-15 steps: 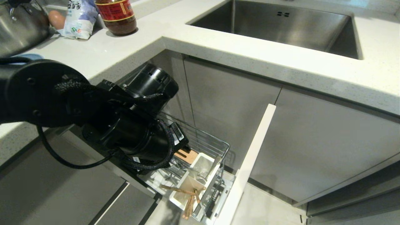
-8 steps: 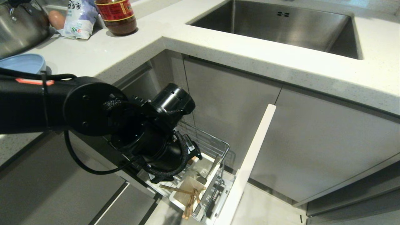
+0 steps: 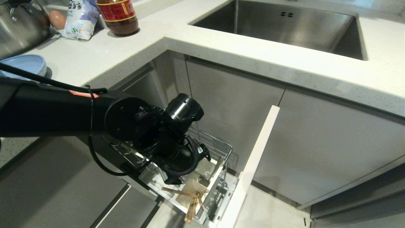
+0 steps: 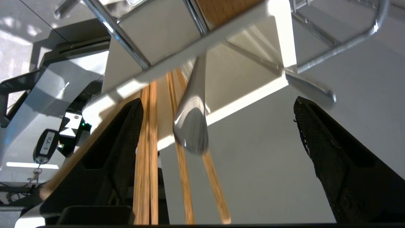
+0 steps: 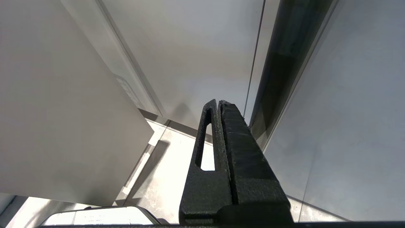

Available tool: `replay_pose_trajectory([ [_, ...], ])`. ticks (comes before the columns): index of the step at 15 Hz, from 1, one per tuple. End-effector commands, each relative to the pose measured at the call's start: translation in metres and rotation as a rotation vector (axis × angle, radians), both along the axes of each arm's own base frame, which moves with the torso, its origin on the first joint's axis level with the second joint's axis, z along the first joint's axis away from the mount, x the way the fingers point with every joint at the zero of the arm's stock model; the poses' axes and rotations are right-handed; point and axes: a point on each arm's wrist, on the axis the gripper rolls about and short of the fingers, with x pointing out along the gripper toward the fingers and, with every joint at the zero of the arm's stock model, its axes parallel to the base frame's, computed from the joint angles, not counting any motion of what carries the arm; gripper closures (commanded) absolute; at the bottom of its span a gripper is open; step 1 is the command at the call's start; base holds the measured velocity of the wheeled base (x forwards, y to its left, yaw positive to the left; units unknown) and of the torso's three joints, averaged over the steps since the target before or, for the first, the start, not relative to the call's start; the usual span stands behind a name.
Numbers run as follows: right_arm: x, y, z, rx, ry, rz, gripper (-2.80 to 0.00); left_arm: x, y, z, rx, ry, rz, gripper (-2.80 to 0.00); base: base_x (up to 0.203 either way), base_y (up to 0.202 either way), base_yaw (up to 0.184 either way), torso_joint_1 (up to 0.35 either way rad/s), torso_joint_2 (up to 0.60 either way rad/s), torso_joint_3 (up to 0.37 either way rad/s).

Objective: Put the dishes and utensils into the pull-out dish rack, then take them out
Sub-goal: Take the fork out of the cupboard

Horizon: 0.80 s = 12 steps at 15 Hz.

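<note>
A pale stone counter (image 3: 221, 41) turns a corner around a steel sink (image 3: 284, 25), with grey cabinet fronts below and the dish rack (image 3: 218, 148) pulled out on its narrow white door (image 3: 253, 164).

The left gripper (image 4: 218, 142) hangs low over the outer end of the rack, jaws wide apart and holding nothing. Between its black fingers (image 4: 329, 152), the wrist view shows the silver spoon (image 4: 191, 126) standing bowl-up from the white utensil cup (image 4: 253, 79), with the wooden chopsticks (image 4: 148, 152) leaning out beside it; one chopstick lies close along the inner face of a finger, though I cannot tell whether they touch. In the head view the chopsticks jut past the cup's rim toward the floor. The fork cannot be made out.

Further out, the blue bowl (image 3: 22, 65) sits at the counter's left edge, beside a steel pot (image 3: 19, 28). An egg (image 3: 57, 19), a packet (image 3: 80, 19) and a brown jar (image 3: 118, 15) stand near the back. The plate is not in sight, and the arm hides the rack's prong section.

The right gripper (image 5: 218, 104) is parked low by the cabinets, jaws together and empty.

Judging by this, the utensils are loaded but the bowl is still on the counter. Either loading is unfinished or unloading has begun; with open jaws poised around the spoon and chopsticks, a grasp there looks likely.
</note>
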Motion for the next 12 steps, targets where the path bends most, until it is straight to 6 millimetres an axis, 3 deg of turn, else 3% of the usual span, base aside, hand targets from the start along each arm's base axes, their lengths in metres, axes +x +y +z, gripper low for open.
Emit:
replay_pose_trajectory([
  [1, -0.0003, 0.0000, -0.0001, 0.000, -0.005, 0.000, 0.00, 0.0056, -0.0007, -0.0078, 0.013, 0.020, 0.015, -2.80, 0.000, 0.000, 0.000, 0.000, 0.00, 0.000],
  [7, -0.0003, 0.0000, -0.0001, 0.000, -0.005, 0.000, 0.00, 0.0099, -0.0038, -0.0138, 0.023, 0.030, 0.016, -2.80, 0.000, 0.000, 0.000, 0.000, 0.00, 0.000],
  [8, -0.0003, 0.0000, -0.0001, 0.000, -0.005, 0.000, 0.00, 0.0101, -0.0040, -0.0144, 0.024, 0.031, 0.015, -2.55, 0.000, 0.000, 0.000, 0.000, 0.00, 0.000],
  [9, -0.0003, 0.0000, -0.0001, 0.000, -0.005, 0.000, 0.00, 0.0107, -0.0044, -0.0158, 0.027, 0.034, 0.015, 0.00, 0.000, 0.000, 0.000, 0.000, 0.00, 0.000],
  [12, -0.0003, 0.0000, -0.0001, 0.000, -0.005, 0.000, 0.00, 0.0113, -0.0048, -0.0166, 0.031, 0.034, 0.015, 0.00, 0.000, 0.000, 0.000, 0.000, 0.00, 0.000],
])
